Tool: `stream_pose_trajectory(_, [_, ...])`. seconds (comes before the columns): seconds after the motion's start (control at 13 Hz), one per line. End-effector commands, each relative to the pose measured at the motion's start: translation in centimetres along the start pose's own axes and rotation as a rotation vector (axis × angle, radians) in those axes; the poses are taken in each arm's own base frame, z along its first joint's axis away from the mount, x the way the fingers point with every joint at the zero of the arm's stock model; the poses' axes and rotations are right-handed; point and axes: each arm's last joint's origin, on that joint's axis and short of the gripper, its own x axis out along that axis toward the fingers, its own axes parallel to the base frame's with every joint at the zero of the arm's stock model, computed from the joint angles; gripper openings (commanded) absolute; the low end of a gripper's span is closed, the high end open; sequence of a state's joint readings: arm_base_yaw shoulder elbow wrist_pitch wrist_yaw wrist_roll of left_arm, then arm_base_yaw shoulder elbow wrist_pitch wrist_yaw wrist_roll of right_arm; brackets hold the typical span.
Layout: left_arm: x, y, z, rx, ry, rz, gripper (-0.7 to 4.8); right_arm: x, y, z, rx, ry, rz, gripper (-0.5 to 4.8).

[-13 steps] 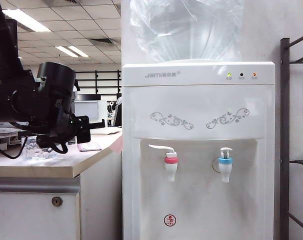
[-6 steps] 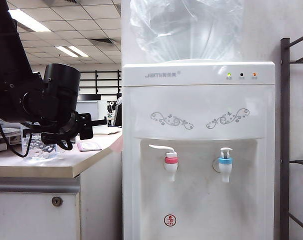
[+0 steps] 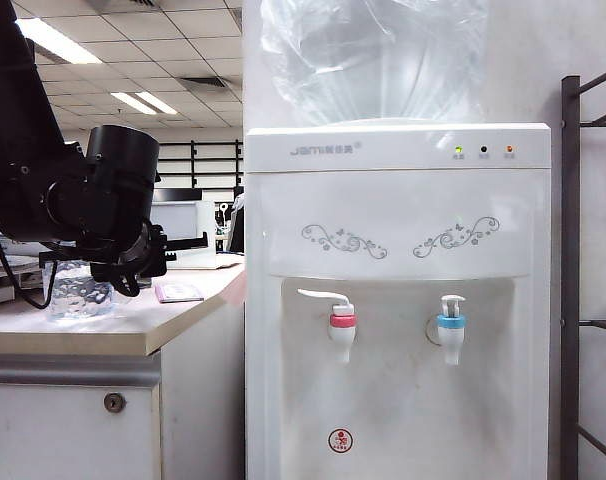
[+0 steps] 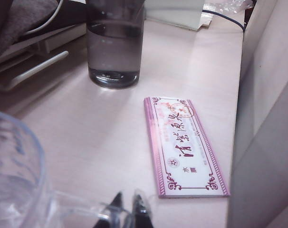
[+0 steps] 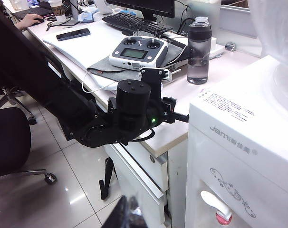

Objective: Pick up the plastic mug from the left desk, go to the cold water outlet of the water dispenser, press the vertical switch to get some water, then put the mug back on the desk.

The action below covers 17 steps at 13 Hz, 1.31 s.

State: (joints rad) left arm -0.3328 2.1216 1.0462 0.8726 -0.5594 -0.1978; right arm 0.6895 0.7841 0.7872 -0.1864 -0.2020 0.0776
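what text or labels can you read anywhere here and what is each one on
"Jami", grey, followed by small unreadable characters: front top of the water dispenser, also seen in the right wrist view.
Chinese characters on the pink-bordered card lying on the left desk: too blurred to read.
Red round sticker low on the dispenser: too small.
Fine print on the dispenser's top: too small.

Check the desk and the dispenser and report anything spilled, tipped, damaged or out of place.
Nothing stands out. The plastic mug stands upright on the left desk, the left gripper shut on its handle. No spill shows. Both taps of the water dispenser look intact. The right gripper hangs shut, off the desk.
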Motion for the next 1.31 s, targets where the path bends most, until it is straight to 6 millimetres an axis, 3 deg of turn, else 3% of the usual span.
stream_pose_trajectory(0.08, [0.0, 0.0, 0.0, 0.033, 0.001, 0.004, -0.06, 0.0, 0.0, 0.2, -0.006, -0.013, 0.0, -0.05])
stream_pose_trajectory(0.92, [-1.9, -0.6, 5.3, 0.13, -0.047, -0.201, -0.06, -0.2, -1.1, 0.3, -0.025, -0.019, -0.073, -0.05])
stream_pose_trajectory(1.23, [-3.7, -0.3, 8.6, 0.194, -0.044, -0.269, -0.06, -0.2, -1.1, 0.5, -0.029, -0.038, -0.072, -0.05])
stream_pose_trajectory(1.31, [-5.8, 0.0, 12.0, 0.189, -0.062, -0.394, -0.06, -0.2, -1.1, 0.5, -0.031, -0.045, -0.072, -0.05])
